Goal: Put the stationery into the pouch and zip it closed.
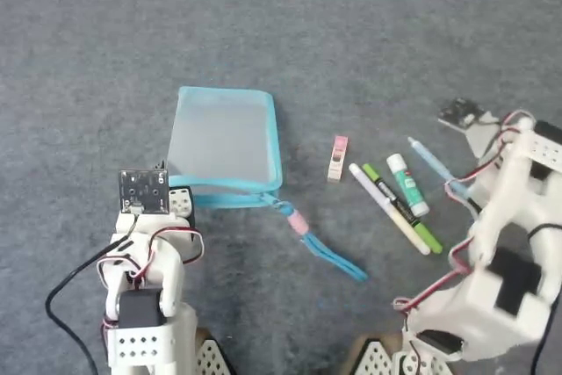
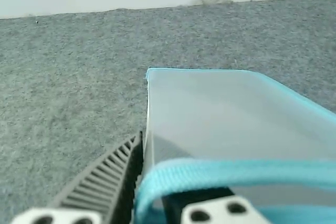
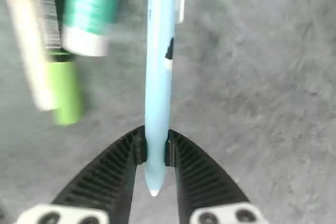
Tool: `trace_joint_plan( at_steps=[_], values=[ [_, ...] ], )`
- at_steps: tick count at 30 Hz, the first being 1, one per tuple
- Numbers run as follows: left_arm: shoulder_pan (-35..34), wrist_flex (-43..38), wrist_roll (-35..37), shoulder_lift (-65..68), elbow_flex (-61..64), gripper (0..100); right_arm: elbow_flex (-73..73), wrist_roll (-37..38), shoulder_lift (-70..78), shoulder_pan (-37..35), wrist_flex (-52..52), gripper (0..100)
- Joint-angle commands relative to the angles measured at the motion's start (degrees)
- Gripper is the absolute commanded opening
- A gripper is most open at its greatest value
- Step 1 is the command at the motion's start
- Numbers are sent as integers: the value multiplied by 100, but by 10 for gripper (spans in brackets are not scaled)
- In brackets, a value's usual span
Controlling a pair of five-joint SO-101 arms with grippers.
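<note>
The translucent pouch with a blue border lies left of centre, its zip strap trailing to the right. My left gripper is at its near left corner, shut on the pouch's blue rim; one ribbed finger is outside the rim. My right gripper is shut on a light blue pen, which lies at the right end of the stationery. Beside it lie a glue stick, a green marker, a white pen and a small pink item.
Grey carpet covers the table up to a pale wall at the back. The right arm's body and red cables stand over the near right corner. Open carpet lies between the pouch's mouth and the stationery.
</note>
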Motion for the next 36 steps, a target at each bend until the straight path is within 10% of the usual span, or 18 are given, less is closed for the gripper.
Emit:
trace_joint_plan(
  at_steps=[1,10,17,36],
  values=[
    [0,-185,202,-53,-40,12,-237,-387,-1473,-593,963,8],
    [0,-466,396,-62,-40,12,492,-2470,-5007,-3670,2422,7],
    [-26,-457,378,-62,-40,12,1204,-3991,-5033,-6378,2255,7],
    [-9,-466,369,-62,-40,12,1196,-4730,-3697,-6668,1262,7]
  ],
)
